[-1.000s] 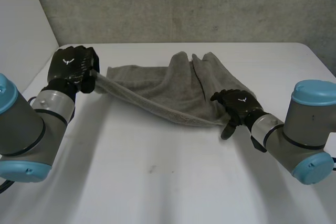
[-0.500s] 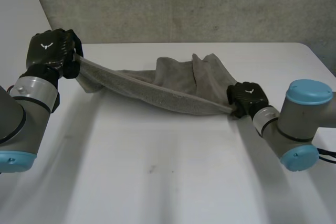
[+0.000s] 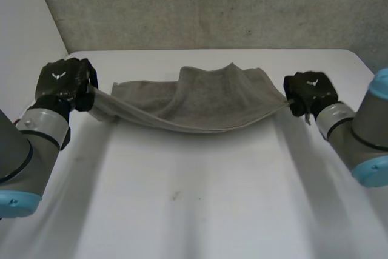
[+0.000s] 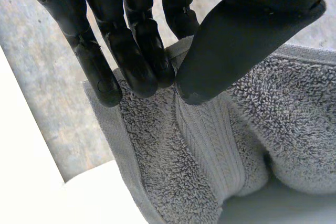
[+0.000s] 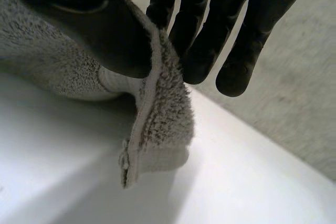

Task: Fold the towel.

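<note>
On the white table (image 3: 194, 210), my towel (image 3: 206, 104) went from a bunched heap to a stretched span in the last second, sagging at its middle. The left hand (image 3: 60, 83) pinches the towel's left corner thumb-to-fingers, and the right hand (image 3: 310, 91), now swung outward, pinches its right corner. I reckon it's ready to lay flat and fold.

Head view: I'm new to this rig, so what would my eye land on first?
The grey terry towel, stretched and sagging across the far part of the white table. The black left hand pinches its left end and the black right hand its right end, fingers against thumb.
</note>
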`<act>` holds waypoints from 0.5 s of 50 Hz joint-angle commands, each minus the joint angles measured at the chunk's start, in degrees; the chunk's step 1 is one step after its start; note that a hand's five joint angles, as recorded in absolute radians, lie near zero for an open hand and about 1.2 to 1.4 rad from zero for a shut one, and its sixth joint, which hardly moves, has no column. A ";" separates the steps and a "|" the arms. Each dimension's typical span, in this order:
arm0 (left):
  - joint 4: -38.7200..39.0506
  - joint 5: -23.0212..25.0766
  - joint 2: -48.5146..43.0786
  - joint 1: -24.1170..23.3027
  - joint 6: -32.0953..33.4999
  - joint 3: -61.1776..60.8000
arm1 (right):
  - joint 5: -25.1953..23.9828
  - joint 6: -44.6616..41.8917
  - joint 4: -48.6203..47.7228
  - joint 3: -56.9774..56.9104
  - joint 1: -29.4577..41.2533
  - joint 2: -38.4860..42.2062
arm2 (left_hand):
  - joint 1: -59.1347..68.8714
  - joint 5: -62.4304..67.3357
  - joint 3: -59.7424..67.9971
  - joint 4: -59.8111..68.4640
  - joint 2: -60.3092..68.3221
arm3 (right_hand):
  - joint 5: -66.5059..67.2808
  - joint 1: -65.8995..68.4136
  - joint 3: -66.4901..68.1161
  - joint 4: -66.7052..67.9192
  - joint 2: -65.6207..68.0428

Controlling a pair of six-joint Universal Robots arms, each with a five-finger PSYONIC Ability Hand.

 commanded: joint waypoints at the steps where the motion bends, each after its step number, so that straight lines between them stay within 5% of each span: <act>1: -2.24 1.12 2.81 1.16 0.10 -0.57 | -0.20 -5.30 10.58 0.58 -2.25 -12.83 | 10.95 10.58 10.26 10.22 10.19 | 2.77 3.02 3.42 3.00 3.56; 7: -9.78 4.63 13.08 4.67 -0.16 3.55 | -0.63 -10.93 25.08 -7.40 -3.40 -22.25 | 10.95 10.58 10.26 10.22 10.19 | 2.77 3.02 3.42 3.00 3.56; 15: -17.17 6.48 23.90 5.21 0.01 10.67 | -1.34 -15.24 48.37 -24.10 -3.75 -24.46 | 10.95 10.58 10.26 10.22 10.19 | 2.77 3.02 3.42 3.00 3.56; 25: -24.65 6.57 15.65 6.26 3.00 13.49 | -0.90 -21.30 57.38 -27.91 -3.14 -15.96 | 10.95 10.58 10.26 10.22 10.19 | 2.77 3.02 3.42 3.00 3.56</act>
